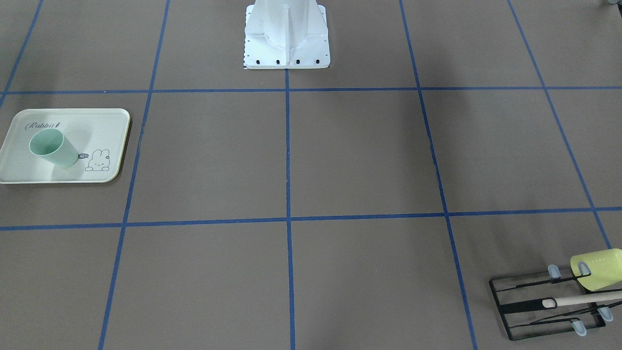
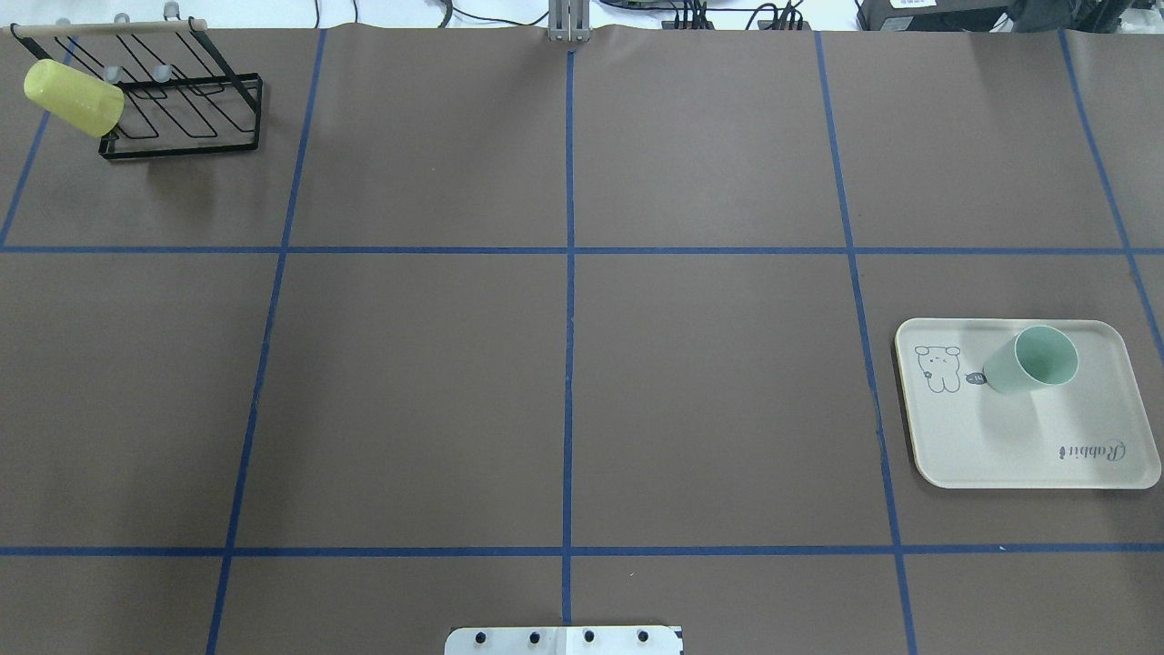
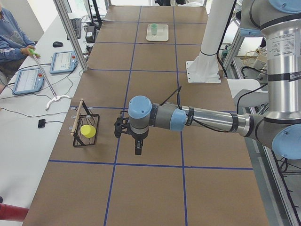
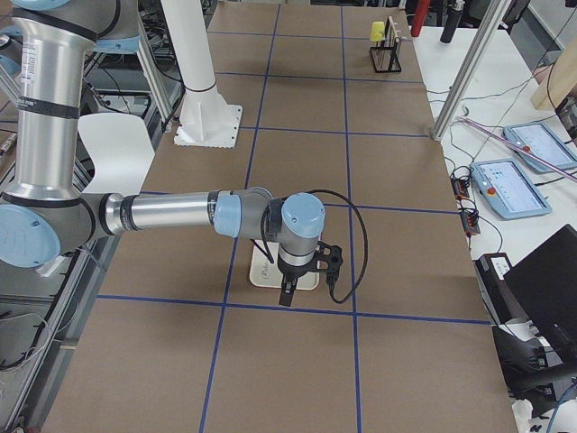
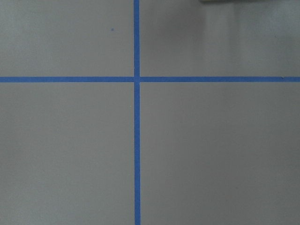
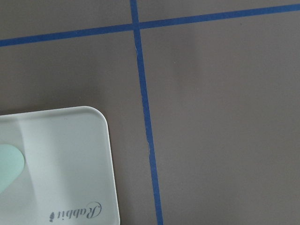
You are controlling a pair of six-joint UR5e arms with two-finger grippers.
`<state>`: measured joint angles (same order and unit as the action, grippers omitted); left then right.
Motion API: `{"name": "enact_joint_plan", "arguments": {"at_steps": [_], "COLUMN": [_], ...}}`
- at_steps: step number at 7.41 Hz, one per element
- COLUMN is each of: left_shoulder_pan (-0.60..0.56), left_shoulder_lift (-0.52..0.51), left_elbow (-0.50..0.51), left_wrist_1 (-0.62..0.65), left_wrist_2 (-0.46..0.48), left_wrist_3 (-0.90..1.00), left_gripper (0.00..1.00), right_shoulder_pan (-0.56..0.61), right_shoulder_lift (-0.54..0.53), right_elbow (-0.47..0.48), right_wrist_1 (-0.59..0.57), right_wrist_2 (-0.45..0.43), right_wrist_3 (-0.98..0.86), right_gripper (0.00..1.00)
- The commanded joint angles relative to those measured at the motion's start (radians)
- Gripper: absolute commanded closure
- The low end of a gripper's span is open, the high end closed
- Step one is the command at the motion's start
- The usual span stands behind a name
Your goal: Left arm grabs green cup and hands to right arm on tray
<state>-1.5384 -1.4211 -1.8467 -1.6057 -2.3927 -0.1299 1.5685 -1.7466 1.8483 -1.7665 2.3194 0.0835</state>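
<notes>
The green cup [image 1: 48, 148] stands upright on the tray [image 1: 29, 170] with nothing holding it; both also show in the overhead view, the cup [image 2: 1032, 359] on the tray [image 2: 1028, 446]. The right wrist view shows the tray's corner [image 6: 61, 159] and a sliver of the cup [image 6: 7, 168]. My left gripper [image 3: 137, 149] hangs over bare table near the rack, far from the cup. My right gripper [image 4: 287, 294] hangs over the tray's edge [image 4: 266, 271]. Each gripper shows only in a side view, and both are open.
A black wire rack [image 2: 182, 109] with a yellow-green cup [image 2: 73, 85] on it stands at the table's far left corner. The robot's white base [image 1: 286, 34] is at mid table edge. An operator [image 3: 14, 37] sits beside the table with a stick.
</notes>
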Motion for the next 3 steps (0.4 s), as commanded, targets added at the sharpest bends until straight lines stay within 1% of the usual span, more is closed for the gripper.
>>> {"name": "enact_joint_plan", "arguments": {"at_steps": [1,3], "left_shoulder_pan": [0.000,0.001], "left_shoulder_lift": [0.002,-0.005], "left_elbow": [0.000,0.009], "left_wrist_1": [0.000,0.003], "left_wrist_2": [0.001,0.017], "left_wrist_3": [0.001,-0.001], "left_gripper": [0.00,0.00], "right_shoulder_pan": [0.005,0.005], "right_shoulder_lift": [-0.005,-0.004], "right_elbow": [-0.001,-0.001], "right_wrist_1": [0.001,0.001], "right_wrist_2": [0.000,0.000], "right_wrist_3": [-0.001,0.001], "right_gripper": [0.00,0.00]}}
